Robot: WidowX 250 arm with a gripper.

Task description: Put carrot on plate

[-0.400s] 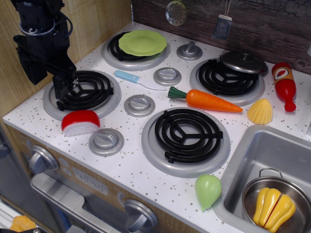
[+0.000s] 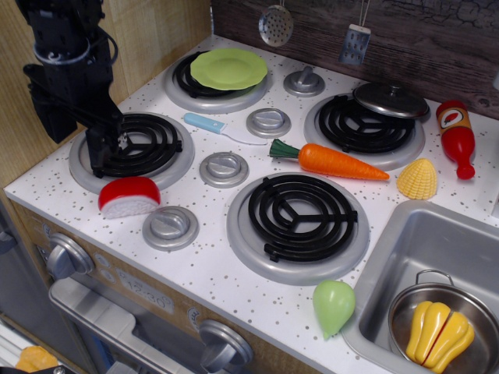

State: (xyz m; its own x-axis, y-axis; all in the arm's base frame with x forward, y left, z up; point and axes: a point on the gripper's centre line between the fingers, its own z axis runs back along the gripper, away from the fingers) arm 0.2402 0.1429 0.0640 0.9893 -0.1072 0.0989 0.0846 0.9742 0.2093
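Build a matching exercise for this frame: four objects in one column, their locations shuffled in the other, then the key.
Objects:
1. long orange plastic toy carrot
2. round lime-green plastic plate
3. pale green pear-shaped toy
4. red ketchup bottle

Locations:
A. front counter edge, left of the sink
B. on the back-left burner
C. far right, near the backsplash
D. on the counter between the two right burners

Pairs: 1-D, 2-B, 3-A, 4-C

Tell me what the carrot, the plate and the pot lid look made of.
Long orange toy carrot: likely moulded plastic, smooth with a soft sheen. Round lime-green plate: probably plastic too, uniform colour, faint gloss. Domed grey pot lid: looks like metal, with bright reflections, though it could be metallised plastic.
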